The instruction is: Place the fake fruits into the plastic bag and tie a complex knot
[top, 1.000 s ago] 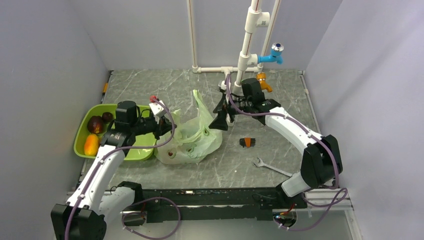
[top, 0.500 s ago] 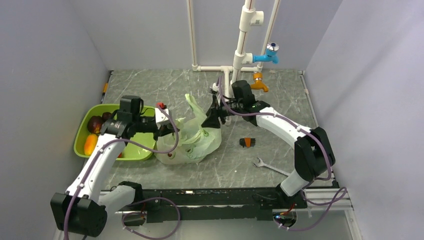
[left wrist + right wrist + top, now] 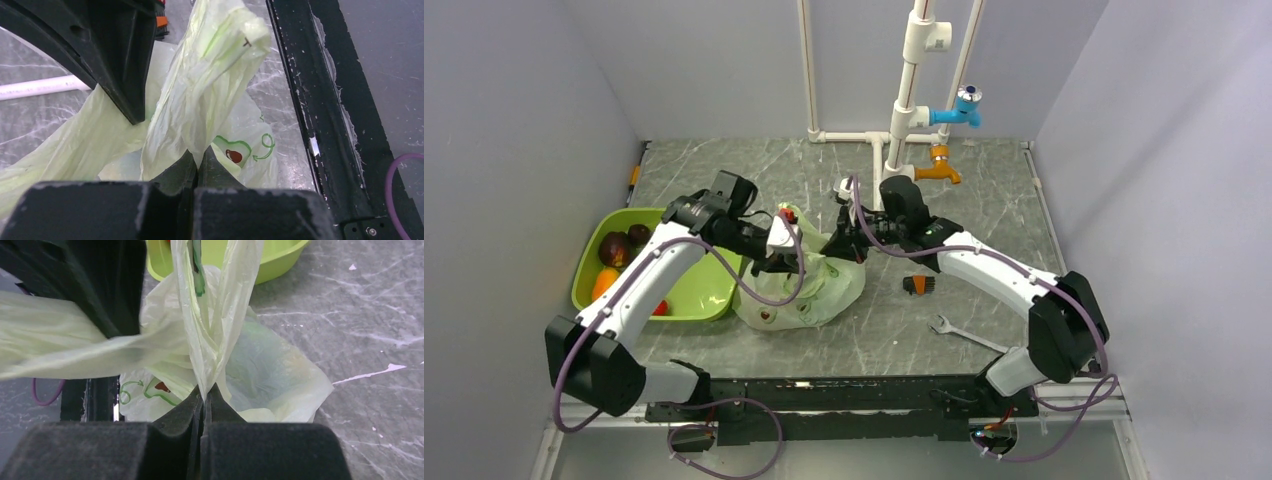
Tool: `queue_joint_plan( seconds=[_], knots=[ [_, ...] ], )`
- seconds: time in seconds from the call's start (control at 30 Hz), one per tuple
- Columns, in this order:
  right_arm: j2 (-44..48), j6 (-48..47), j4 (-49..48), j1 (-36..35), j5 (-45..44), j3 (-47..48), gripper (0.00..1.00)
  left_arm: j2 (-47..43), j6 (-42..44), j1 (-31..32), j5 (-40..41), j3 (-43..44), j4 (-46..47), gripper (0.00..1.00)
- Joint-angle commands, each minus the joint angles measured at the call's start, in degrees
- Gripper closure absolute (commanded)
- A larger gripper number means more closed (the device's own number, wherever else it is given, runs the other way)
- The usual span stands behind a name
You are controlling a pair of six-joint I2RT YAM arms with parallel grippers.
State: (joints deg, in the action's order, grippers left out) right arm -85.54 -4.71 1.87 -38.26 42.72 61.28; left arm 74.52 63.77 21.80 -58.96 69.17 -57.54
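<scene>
Table [image 3: 994, 200] of grey marble, lilac-walled, bears plastic bag [image 3: 829, 290]; left hand [image 3: 197, 157] and right hand [image 3: 204, 392] pinch it.

Robot lab test cell. Evidence: plain grey partition walls [image 3: 514, 120] on 3 sides of marble-look tabletop [image 3: 994, 190]; mock white PVC pipe rig [image 3: 906, 90] w/ blue tap [image 3: 964, 106] + orange tap [image 3: 938, 166], upper centre of top view; 2 white robot arms [image 3: 639, 290] on black rail [image 3: 854, 388] along bottom edge.
</scene>
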Motion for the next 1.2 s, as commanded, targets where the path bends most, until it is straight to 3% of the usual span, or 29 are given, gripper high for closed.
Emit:
queue_joint_plan(
  seconds=[0.0, 0.17, 0.37, 0.5, 0.67, 0.73, 0.8, 0.9, 1.03, 1.13, 1.17],
  knots=[
    [3.17, -2.92, -2.14, -0.45, 1.94, 0.18, 0.99, 3.88, 1.08, 0.88, 0.82, 4.11, -3.05, 1.00],
    [4.35, -11.27, 3.66, -2.12, 5.50, 0.47, 0.81, 4.13, -1.14, 0.87, 2.29, 3.65, 0.39, 1.00],
    [3.64, -13.30, 4.55, -2.56, 7.50, 1.63, 0.56, 5.35, -3.76, 0.98, 3.82, 4.12, 3.86, 0.99],
    [3.11, -11.70, 2.64, -2.68, 8.25, 2.20, 0.49, 5.94, -5.77, 2.57, 6.09, 3.88, 5.69, 0.98],
    [2.92, -9.43, 0.89, -2.87, 7.66, 2.23, 0.49, 5.42, -7.36, 4.43, 9.09, 2.23, 8.13, 0.95],
    [2.90, -8.84, 0.38, -2.83, 7.37, 2.12, 0.50, 5.16, -8.48, 5.06, 10.18, 1.87, 9.25, 0.95],
    [3.08, -8.28, -0.59, -2.83, 6.42, 1.28, 0.57, 5.04, -9.43, 5.26, 10.64, 1.85, 9.67, 0.92],
    [3.66, -7.84, -1.60, -2.71, 4.71, 0.07, 0.71, 4.44, -9.04, 5.34, 10.97, 2.05, 7.89, 0.79],
    [3.95, -8.21, -1.35, -2.36, 3.58, -0.14, 0.99, 3.02, -12.02, 5.38, 13.33, 3.45, 4.93, 0.61],
    [4.41, -9.62, -1.60, -2.18, 3.83, -0.88, 1.00, -1.05, -12.02, 3.21, 11.14, 4.61, 0.03, 0.50],
    [4.48, -10.41, -1.49, -2.17, 4.38, -0.90, 1.00, -3.25, -12.27, 1.10, 8.55, 4.92, -1.07, 0.42]
  ],
)
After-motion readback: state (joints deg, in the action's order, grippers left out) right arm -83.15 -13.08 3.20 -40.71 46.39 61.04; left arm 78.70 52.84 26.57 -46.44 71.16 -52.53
